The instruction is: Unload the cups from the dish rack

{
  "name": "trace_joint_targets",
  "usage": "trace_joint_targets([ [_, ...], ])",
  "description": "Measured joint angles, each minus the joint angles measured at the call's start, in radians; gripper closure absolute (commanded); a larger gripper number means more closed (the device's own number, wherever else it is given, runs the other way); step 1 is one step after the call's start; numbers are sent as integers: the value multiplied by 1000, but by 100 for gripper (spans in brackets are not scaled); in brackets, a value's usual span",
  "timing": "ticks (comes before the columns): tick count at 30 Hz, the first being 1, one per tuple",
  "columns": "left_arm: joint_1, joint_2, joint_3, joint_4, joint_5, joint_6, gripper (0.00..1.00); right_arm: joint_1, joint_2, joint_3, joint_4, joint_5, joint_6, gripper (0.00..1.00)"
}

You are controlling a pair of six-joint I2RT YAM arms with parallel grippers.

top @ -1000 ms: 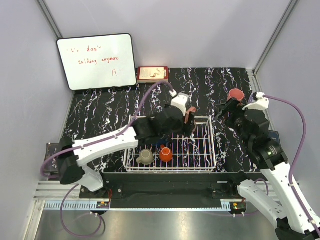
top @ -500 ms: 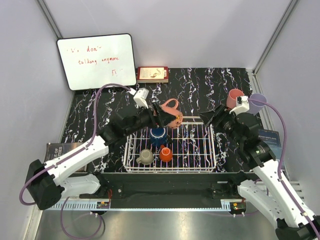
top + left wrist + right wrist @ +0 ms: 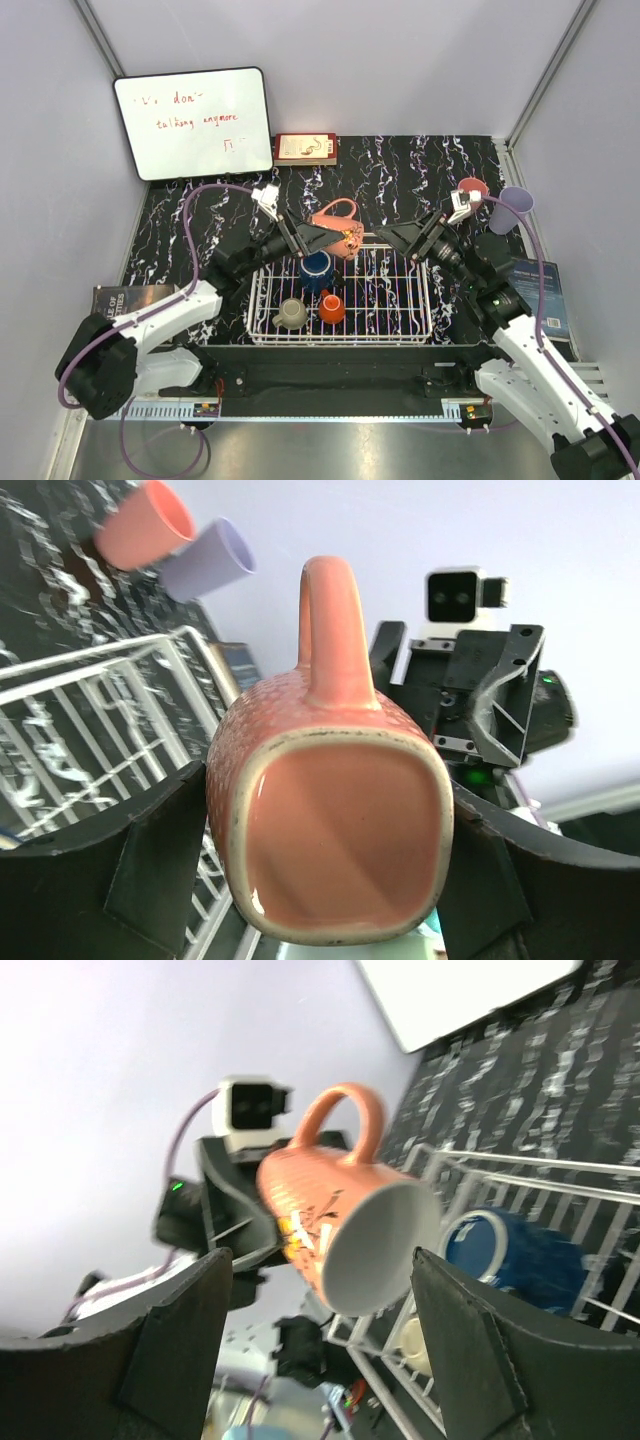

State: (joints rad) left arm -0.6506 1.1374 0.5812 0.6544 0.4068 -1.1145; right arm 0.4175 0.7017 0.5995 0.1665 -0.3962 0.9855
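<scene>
My left gripper (image 3: pixel 318 236) is shut on the salmon-pink mug with white inside (image 3: pixel 338 226) and holds it on its side above the far edge of the dish rack (image 3: pixel 423 292). In the left wrist view the mug's base (image 3: pixel 340 830) fills the gap between the fingers. My right gripper (image 3: pixel 398 237) is open and points at the mug's mouth (image 3: pixel 385 1245) from the right, a little apart from it. The dark blue mug (image 3: pixel 318 268), beige mug (image 3: pixel 291 314) and orange cup (image 3: pixel 332 307) sit in the rack. The salmon-pink cup (image 3: pixel 472 190) and lavender tumbler (image 3: pixel 515 208) stand on the table at right.
A whiteboard (image 3: pixel 192 122) leans on the back wall at left, with a red box (image 3: pixel 305 148) beside it. Booklets lie at the left (image 3: pixel 110 298) and right (image 3: pixel 545 285) table edges. The rack's right half holds no cups.
My left gripper lifted the salmon-pink mug out of the rack and drew back to the left. My right gripper swung left from the tumbler toward the mug.
</scene>
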Motion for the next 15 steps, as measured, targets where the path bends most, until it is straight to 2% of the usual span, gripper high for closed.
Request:
trace_joint_targets([
  [7,6,76,-3,165,80,-98,100,0,76,-9,192,-136,106,20],
  [15,5,109,-3,242,119,-137,100,0,120,-12,283,-205,156,21],
])
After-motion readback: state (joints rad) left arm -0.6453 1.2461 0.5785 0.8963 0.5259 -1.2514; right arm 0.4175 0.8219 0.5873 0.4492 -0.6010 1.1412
